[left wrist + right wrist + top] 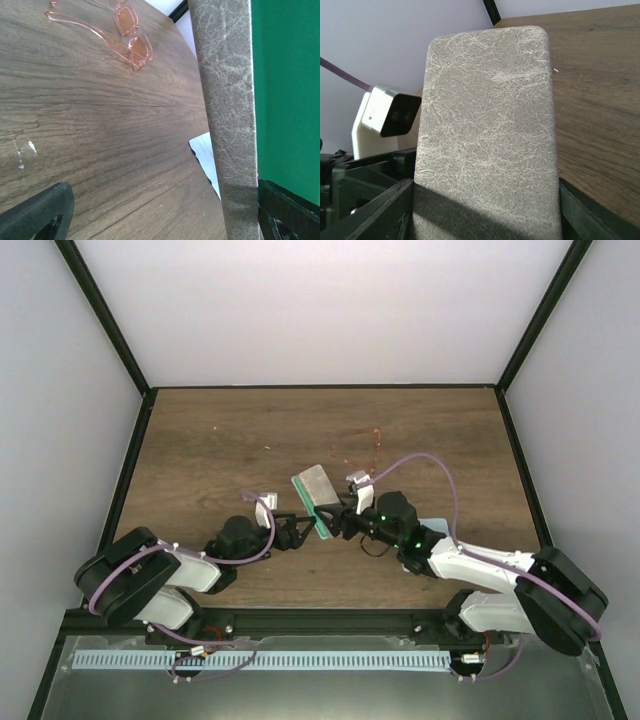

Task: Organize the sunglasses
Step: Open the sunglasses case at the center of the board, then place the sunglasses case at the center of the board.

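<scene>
Sunglasses: flat on table, far of ctr and slightly right, well apart from both grippers. Frame thin, translucent pink-red plastic. Lenses squarish w/ rounded corners, tinted the same hue. Arms straight, unfolded, resting on the wood.

Case: near ctr, raised off table and tilted, between the two grippers. Outer shell grey, flat rectangular panel w/ rounded corners, mottled leather-like grain. Lining smooth, flat green, visible along left edge in top view and filling right side of left wrist view.

R gripper: clamped on case. Black fingers pressed against opposite side edges of the grey panel, panel filling the gap between them.

L gripper: jaws spread fully, nothing held. Grey case wall standing inside the gap, close by one finger; contact there not discernible. Other finger well clear, over bare wood.

Table: dark brown wood-grain laminate, matt, a few pale scuff marks.

Cloth: pale blue, thin, flat on table just right of case, mostly covered by R arm; one corner showing past case wall in left wrist view.
</scene>
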You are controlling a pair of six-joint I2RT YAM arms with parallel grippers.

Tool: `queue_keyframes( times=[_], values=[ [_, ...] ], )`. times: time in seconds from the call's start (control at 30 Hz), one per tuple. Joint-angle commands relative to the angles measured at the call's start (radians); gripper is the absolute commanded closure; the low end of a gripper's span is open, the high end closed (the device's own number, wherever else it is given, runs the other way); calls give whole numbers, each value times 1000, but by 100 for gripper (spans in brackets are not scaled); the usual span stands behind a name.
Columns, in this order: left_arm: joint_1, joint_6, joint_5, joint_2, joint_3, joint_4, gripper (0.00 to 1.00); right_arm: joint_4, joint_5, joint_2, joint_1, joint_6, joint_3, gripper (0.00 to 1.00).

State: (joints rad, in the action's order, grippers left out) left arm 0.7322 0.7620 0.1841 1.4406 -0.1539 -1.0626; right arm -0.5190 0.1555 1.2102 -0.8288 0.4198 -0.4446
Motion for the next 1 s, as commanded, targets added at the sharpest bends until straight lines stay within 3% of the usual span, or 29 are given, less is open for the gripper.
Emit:
queue_keyframes(
  times=[0.0,0.33,0.5,0.6,0.7,0.8,0.97],
  values=[
    [-13,-7,-112,17,-10,74,0,-94,111,-81,-18,15,-12,64],
    [-21,-3,-92,39,-6,52,0,-75,96,-133,-17,16,23,64],
    [-19,2,-64,-54,22,73,0,-64,72,-67,-14,10,-4,64],
    [-20,2,-128,-232,56,247,0,4,28,22,-3,15,-69,63],
    [-22,-14,-273,-522,54,560,0,-36,129,113,62,67,-87,64],
    [-30,-59,-289,-708,24,801,0,-101,223,205,86,125,-100,64],
    [-34,-42,-308,-738,19,882,0,-191,336,363,97,212,-138,64]
  ],
)
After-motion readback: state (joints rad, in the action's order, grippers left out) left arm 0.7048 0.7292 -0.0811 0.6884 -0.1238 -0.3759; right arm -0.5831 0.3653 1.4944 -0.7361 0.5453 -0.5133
